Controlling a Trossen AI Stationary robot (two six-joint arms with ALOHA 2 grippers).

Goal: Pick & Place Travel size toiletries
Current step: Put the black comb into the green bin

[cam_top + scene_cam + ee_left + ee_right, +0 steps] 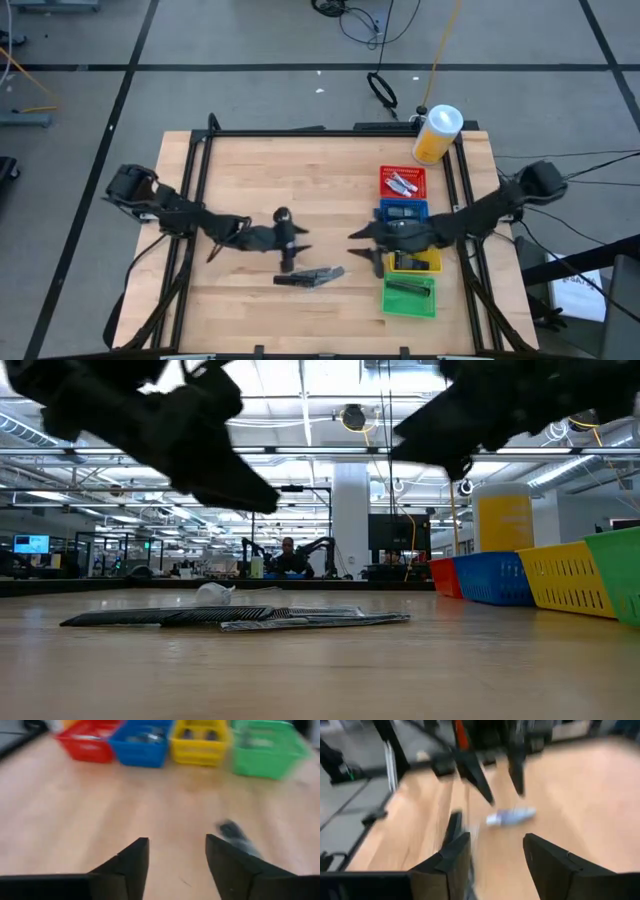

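Pale wood runs under me, the table (330, 170) nearly bare between my two arms. My left gripper (296, 243) hangs above the middle of the board, jaws apart and empty; just in front of it lie the dark toiletries (310, 278), a few black combs, some in clear wrappers, heaped together. My right gripper (362, 240) hovers beside the row of baskets, jaws open too, gripping nothing. In that row stand the red basket (403, 182), blue basket (403, 212), yellow basket (413, 262) and green basket (409, 296), each with small items inside. A yellow canister (437, 134) stands at the far corner
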